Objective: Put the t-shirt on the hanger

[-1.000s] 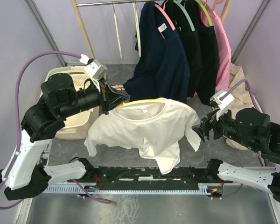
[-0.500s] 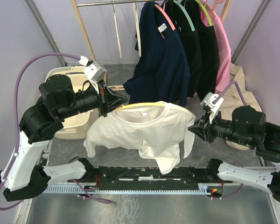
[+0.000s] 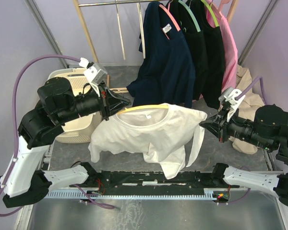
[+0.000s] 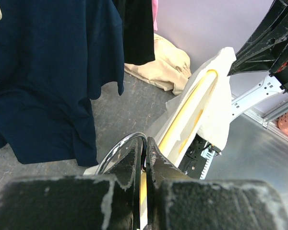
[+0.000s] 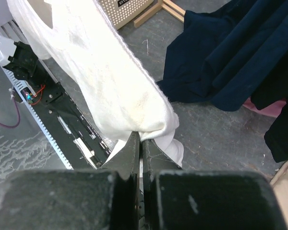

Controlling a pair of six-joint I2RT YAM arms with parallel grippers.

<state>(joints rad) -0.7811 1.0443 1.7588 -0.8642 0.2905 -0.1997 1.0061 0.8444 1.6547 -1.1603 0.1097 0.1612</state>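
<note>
Now shirt [image 3: 144,132] draped over hanger [image 3: 144,107], held up mid-frame.
Left fingers [image 4: 132,160] clamped on hanger by the hook, at shirt's 10 o'clock; right fingers [image 5: 130,149] pinched shut on shirt's shoulder fold at 3 o'clock.

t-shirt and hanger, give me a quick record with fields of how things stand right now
t-shirt: white, draped off the hanger, hem hanging loose above the table
hanger: yellow, showing through the neck opening, its far end under the shoulder fabric
left end effector: shut on the hanger beside the silver hook
right end effector: shut on the t-shirt, pinching fabric at the shoulder and sleeve side
behind: navy shirt hanging on the rail, cream basket behind the left arm
</note>
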